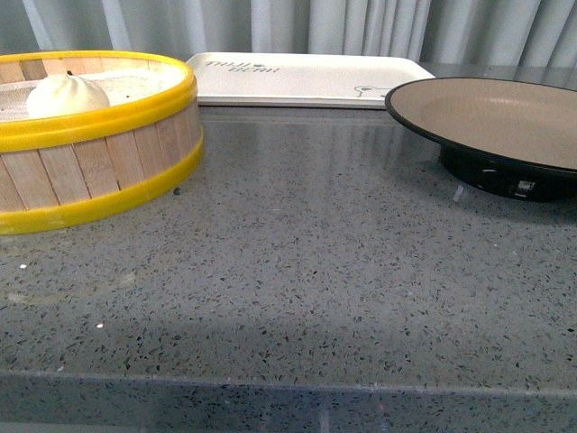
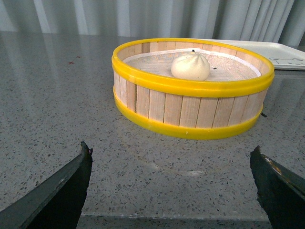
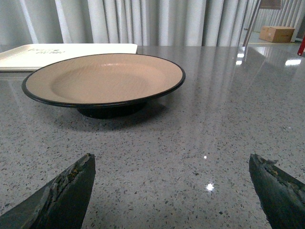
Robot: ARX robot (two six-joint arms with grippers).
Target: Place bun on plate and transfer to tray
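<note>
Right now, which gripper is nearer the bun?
Left. The left gripper sits open just short of the steamer basket holding the bun. The right gripper faces the plate, off to the basket's right.

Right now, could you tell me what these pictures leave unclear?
Front view: the steamer basket is cut off at left; its rim hides the base of the bun.
Front view: the plate is cut off at right; lettering on the tray is too small.
Wrist views: left gripper and right gripper show only fingertips.
</note>
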